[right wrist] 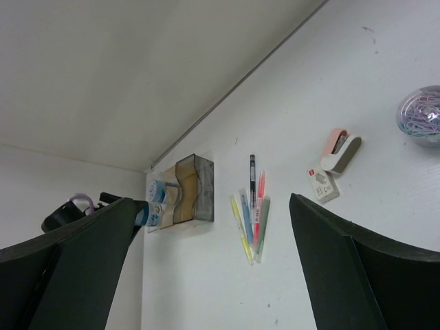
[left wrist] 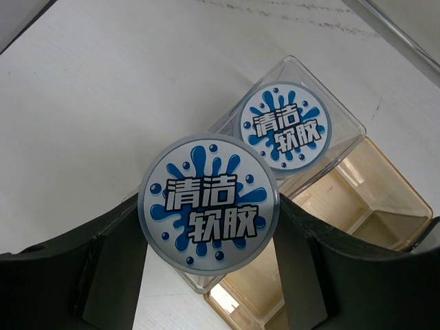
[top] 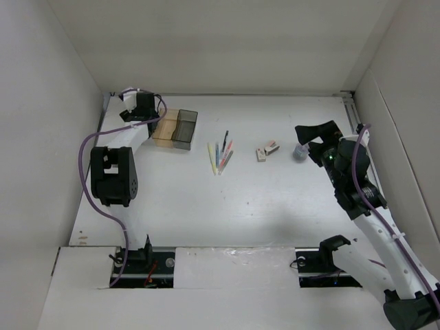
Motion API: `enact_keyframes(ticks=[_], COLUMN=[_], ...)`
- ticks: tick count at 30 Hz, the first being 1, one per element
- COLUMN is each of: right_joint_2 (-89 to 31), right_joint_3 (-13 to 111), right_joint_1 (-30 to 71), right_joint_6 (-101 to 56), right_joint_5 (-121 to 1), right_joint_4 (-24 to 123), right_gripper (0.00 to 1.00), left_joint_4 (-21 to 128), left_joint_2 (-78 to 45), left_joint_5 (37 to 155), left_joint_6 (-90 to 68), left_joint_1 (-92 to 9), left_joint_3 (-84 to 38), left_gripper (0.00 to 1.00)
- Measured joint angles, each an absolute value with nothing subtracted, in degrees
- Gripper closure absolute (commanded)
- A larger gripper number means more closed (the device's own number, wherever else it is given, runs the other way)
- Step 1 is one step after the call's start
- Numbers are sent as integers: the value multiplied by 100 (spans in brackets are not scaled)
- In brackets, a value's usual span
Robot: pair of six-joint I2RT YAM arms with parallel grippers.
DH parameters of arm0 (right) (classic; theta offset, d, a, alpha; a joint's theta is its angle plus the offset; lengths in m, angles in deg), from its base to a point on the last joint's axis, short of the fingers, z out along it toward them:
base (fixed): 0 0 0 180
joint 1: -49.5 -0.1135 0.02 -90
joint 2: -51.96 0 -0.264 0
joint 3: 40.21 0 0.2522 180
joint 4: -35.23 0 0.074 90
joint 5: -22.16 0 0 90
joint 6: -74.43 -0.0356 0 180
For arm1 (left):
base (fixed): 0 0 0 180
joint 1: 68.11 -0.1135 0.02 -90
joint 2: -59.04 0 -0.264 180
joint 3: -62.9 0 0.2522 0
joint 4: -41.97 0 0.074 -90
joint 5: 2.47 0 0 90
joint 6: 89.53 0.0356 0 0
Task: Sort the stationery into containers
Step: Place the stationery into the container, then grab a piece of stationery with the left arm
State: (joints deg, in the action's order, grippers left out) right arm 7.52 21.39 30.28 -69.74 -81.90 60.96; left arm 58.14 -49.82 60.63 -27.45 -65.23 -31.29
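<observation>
My left gripper (top: 141, 110) is shut on a round blue-and-white tub of cleaning gel (left wrist: 210, 203) and holds it over the near corner of the clear tray (left wrist: 344, 117). A second tub (left wrist: 285, 126) lies inside that tray. The amber tray (top: 166, 128) and the smoky grey tray (top: 185, 129) stand beside it. Several pens (top: 220, 157) lie fanned out mid-table, and they also show in the right wrist view (right wrist: 253, 213). A small pale stapler and a little box lie right of them. My right gripper (top: 309, 143) is open and empty, near a round clear pot (top: 300, 151).
The round pot (right wrist: 421, 113) holds coloured paper clips. In the right wrist view the pale items look like a small pink-and-white stapler (right wrist: 342, 150) and a little box (right wrist: 322, 184). White walls enclose the table on the left, back and right.
</observation>
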Motion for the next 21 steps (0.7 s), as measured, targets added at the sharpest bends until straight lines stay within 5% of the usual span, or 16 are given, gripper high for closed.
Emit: enact_keyframes(ticks=[8, 16, 19, 20, 21], right_joint_2=[719, 581, 550, 550, 559], right_joint_3=[2136, 2136, 2136, 2136, 2136], right_joint_1=[3028, 3028, 3028, 3028, 3028], right_joint_6=[-6974, -6974, -6976, -6978, -6970], right_joint_5=[-8188, -8251, -8350, -8391, -8420], right_joint_4=[6094, 6094, 6096, 6096, 6098], right_gripper=[0, 0, 15, 27, 55], left_joint_4=[5757, 5685, 5677, 5659, 5604], left_joint_2=[-5000, -4676, -4333, -4211, -4097], left_joint_5=[6032, 6091, 6094, 6063, 6026], left_joint_6=[-2778, -2811, -2809, -2789, -2774], left_joint_1=[-6523, -6510, -6412, -6320, -6185], left_joint_3=[-3080, -3019, -3015, -3015, -3015], left_gripper=[26, 27, 35, 37, 39])
